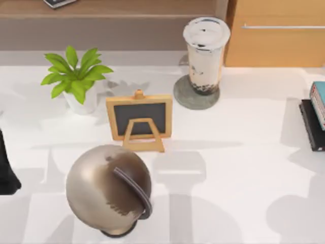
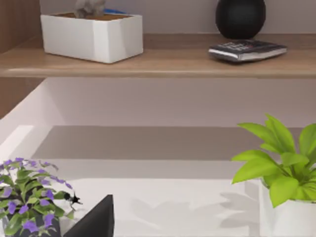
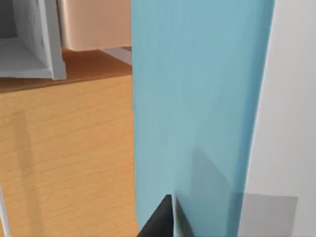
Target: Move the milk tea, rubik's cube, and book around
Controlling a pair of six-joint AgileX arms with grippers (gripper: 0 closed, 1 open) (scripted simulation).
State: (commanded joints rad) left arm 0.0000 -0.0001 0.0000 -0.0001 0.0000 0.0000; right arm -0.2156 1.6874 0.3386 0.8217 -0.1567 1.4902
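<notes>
Overhead milk tea [image 1: 205,53], wrist-close blue book [image 3: 197,108]

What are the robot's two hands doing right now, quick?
Left gripper: low beside the purple flowers; cannot tell if open or closed.
Right gripper: right against the blue book; cannot tell.

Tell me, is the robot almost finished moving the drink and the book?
Hard to call anything done. The milk tea stands on a round grey coaster at the table's back. In the right wrist view, a light blue book sits close up, so that may be in hand. Books lie at the right edge.
</notes>
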